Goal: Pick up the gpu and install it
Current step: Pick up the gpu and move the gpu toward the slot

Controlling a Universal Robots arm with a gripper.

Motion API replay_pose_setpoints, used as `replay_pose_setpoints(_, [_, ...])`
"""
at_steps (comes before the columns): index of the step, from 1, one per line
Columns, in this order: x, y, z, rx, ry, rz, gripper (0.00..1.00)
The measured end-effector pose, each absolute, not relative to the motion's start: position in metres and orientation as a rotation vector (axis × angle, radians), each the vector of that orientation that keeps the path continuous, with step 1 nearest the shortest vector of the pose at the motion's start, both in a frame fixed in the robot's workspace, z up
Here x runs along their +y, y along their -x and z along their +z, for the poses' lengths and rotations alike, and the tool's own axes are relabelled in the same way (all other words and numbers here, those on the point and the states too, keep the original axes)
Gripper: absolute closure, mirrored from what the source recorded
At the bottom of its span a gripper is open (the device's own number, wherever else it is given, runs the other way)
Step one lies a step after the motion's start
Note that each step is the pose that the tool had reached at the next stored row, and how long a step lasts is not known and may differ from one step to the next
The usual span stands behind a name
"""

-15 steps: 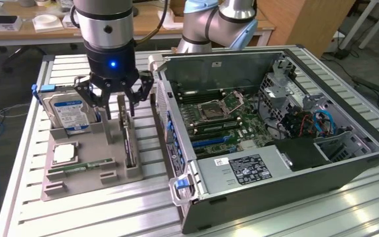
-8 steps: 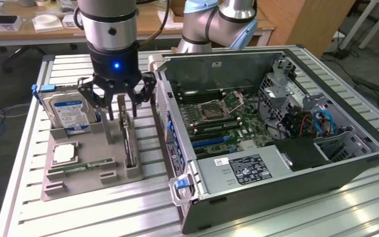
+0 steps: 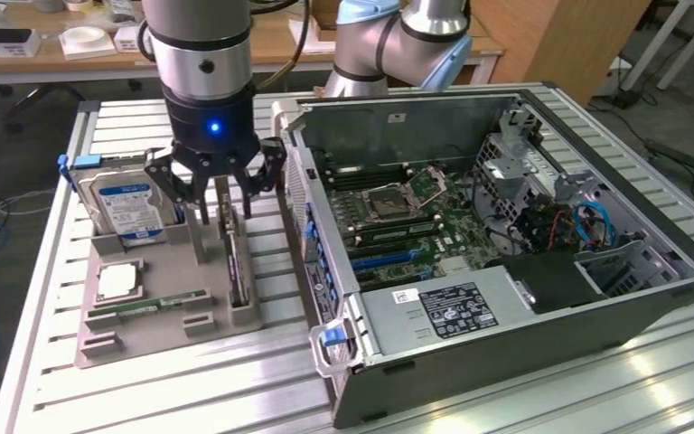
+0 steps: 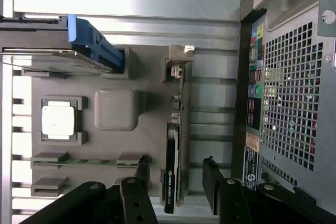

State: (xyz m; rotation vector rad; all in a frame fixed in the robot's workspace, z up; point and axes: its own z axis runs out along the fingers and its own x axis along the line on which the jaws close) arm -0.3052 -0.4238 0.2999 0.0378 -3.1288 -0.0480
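Both fingers of the claw [image 3: 227, 215] stand apart, straddling the edge-on gpu [image 4: 170, 177], its face hidden.

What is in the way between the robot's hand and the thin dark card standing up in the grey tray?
Nothing visible is in the way. The open black hand straddles the thin dark circuit card standing on edge in the grey plastic tray, with only air between them.

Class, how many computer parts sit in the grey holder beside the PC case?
4: hard drive standing at the holder's far end, processor lying flat, memory stick in its slot beside that, gpu on edge below the open end effector. The end effector may hide others.
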Motion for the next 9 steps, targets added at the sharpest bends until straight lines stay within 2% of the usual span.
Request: replay_pose_setpoints(9, [-0.4238,0.3053,0.2920,-3.129,-0.038,-0.048,0.47])
